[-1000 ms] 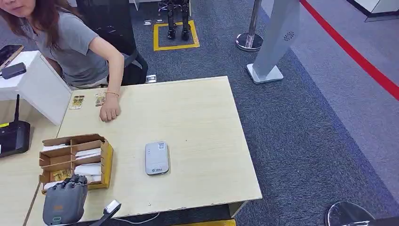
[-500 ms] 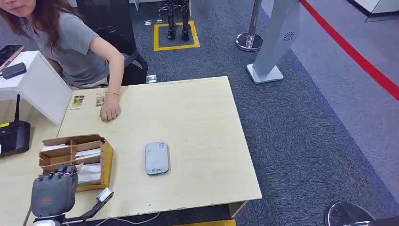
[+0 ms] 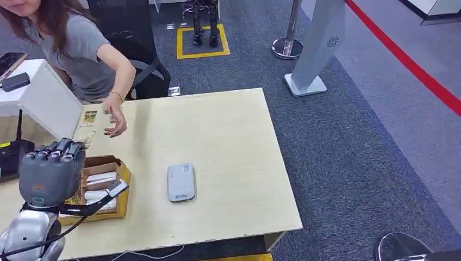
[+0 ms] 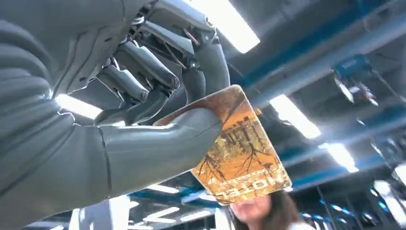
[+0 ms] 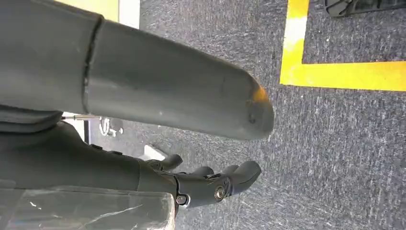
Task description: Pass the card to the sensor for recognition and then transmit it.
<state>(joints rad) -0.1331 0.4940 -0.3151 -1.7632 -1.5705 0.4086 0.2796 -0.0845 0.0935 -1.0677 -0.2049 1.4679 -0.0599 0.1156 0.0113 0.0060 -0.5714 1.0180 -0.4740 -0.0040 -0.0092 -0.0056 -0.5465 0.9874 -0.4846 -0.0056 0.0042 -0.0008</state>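
My left hand (image 3: 51, 171) is raised above the table's left side, over the cardboard card box (image 3: 120, 182). Up close, its thumb (image 4: 158, 143) and fingers pinch an orange-brown picture card (image 4: 242, 158) with printed lettering, and much of the card sticks out past the thumb. The sensor (image 3: 181, 182), a flat grey-white reader, lies on the table to the right of the box, apart from the hand. My right hand (image 5: 210, 184) hangs over the grey carpet with its fingers loosely apart and nothing in it.
A person sits at the table's far left corner with one hand (image 3: 115, 122) lifted just above the tabletop. A card (image 3: 89, 117) lies near that hand. A black router (image 3: 13, 157) and a white stand (image 3: 43, 100) stand to the left. The table's right half (image 3: 239, 147) is bare wood.
My left hand has risen from the front of the card box to above it, carrying the card. The person's hand has lifted off the table and drawn back slightly.
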